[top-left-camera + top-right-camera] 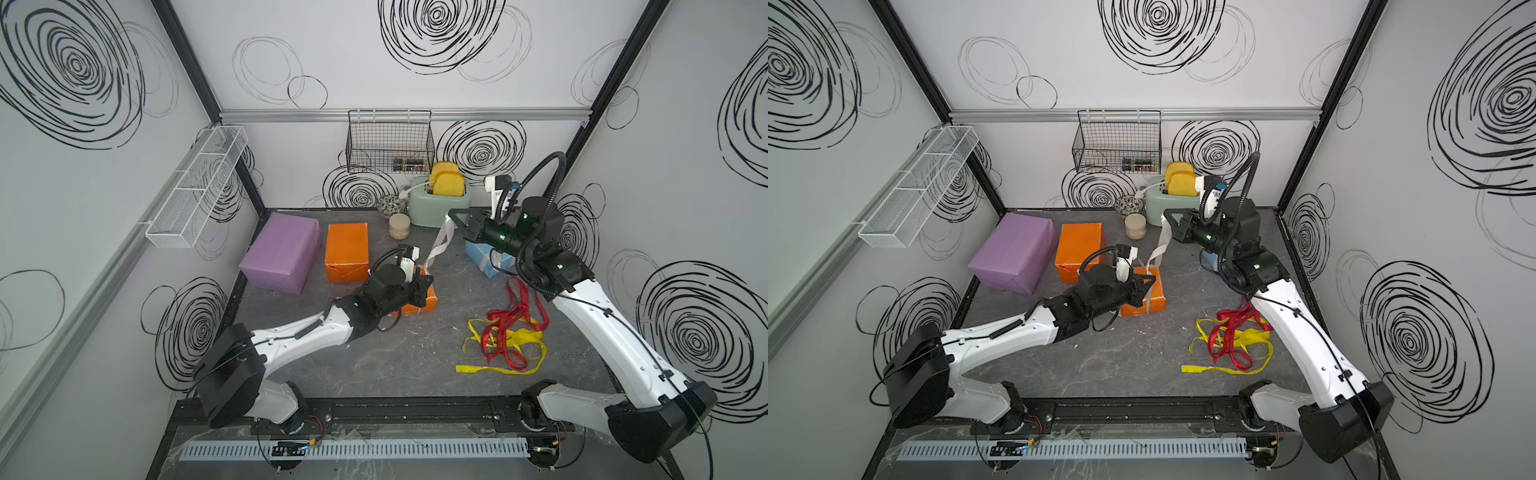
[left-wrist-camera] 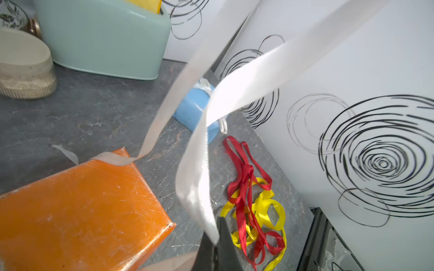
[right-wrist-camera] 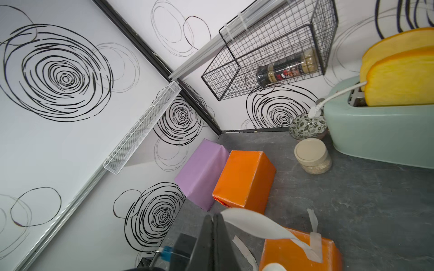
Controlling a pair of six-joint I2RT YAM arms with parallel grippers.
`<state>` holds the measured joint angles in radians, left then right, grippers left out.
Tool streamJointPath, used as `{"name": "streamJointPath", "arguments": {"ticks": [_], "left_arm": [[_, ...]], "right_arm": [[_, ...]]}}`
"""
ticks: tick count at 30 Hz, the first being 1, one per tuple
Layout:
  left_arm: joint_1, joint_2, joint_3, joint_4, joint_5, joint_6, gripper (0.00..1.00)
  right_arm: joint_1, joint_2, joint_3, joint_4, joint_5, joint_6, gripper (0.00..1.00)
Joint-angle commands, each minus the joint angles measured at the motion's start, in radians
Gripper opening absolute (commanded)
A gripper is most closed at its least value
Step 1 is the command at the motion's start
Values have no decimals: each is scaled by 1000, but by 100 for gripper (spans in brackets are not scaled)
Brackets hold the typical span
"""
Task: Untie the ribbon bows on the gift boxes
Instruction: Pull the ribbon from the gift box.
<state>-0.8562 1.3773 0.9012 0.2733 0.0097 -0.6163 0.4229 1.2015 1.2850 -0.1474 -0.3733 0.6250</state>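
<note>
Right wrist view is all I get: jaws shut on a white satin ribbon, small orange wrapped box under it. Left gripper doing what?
Observer: The left gripper is shut on a white strip too, by the small orange wrapped box. That strip climbs toward the right gripper, so it seems to be the same white satin ribbon.
Operator: Any other box with a ribbon on?
Observer: Yes. The small light-blue wrapped box, beneath the right arm in both top views, has a second white ribbon tied round it.
Operator: The coloured ones?
Observer: The yellow satin ribbon and the dark red satin ribbon lie tangled loose on the dark grey tabletop, on no box.
</note>
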Motion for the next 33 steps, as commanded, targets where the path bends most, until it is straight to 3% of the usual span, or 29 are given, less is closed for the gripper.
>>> {"name": "streamJointPath", "arguments": {"ticks": [1,12,21,33], "left_arm": [[6,-105,82,-5,-32,-4,0],[-15,-174,354,-191,-47,50,0],[-37,-121,567,-259,24,29,0],[-135,-14,828,-359,28,73,0]], "right_arm": [[-24,-23,-35,23,16,4,0],[-51,-26,-102,48,16,5,0],[-54,-34,-106,48,7,8,0],[-65,-61,-84,37,8,13,0]]}}
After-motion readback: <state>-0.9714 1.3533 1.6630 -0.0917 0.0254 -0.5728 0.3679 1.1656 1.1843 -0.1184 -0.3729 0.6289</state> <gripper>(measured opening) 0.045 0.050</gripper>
